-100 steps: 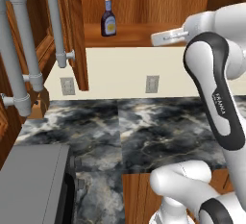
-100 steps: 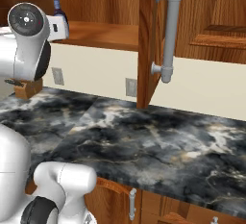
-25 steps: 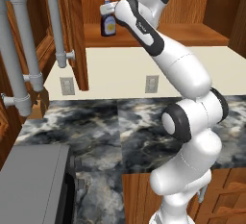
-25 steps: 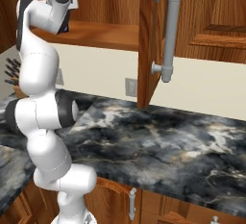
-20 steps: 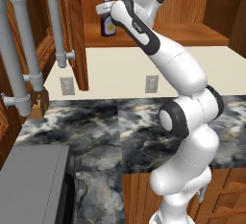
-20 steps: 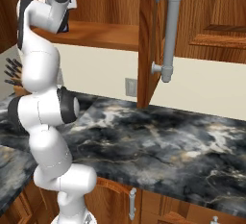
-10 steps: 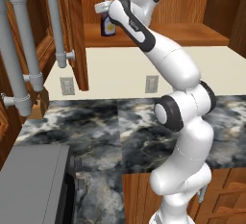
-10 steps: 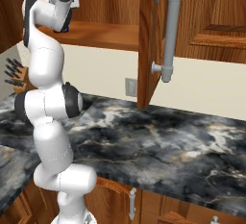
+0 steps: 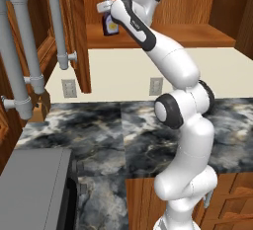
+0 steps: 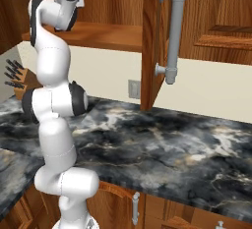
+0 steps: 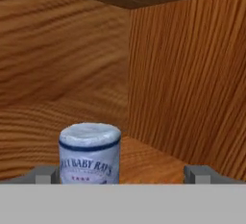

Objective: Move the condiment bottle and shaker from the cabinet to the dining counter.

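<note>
Inside the cabinet (image 9: 197, 7), the condiment bottle (image 11: 89, 153) stands upright on the wooden shelf (image 9: 163, 34), near the left finger (image 11: 44, 175) in my hand view. My gripper (image 11: 122, 176) has its jaws spread wide, the bottle's cap between them, untouched. Below, the marbled counter (image 9: 123, 135) and wall outlets (image 9: 156, 86).

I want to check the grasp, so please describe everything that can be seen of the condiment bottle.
The condiment bottle stands upright on the wooden shelf of the cabinet, near its left side wall. In the left base view the arm covers its upper part; the dark body and pale label still show. The hand view shows its pale, rounded cap from close above, with a dark band and printed label below it. The gripper is open, its fingertips on either side of the bottle, off-centre towards one. No contact can be confirmed.
</note>
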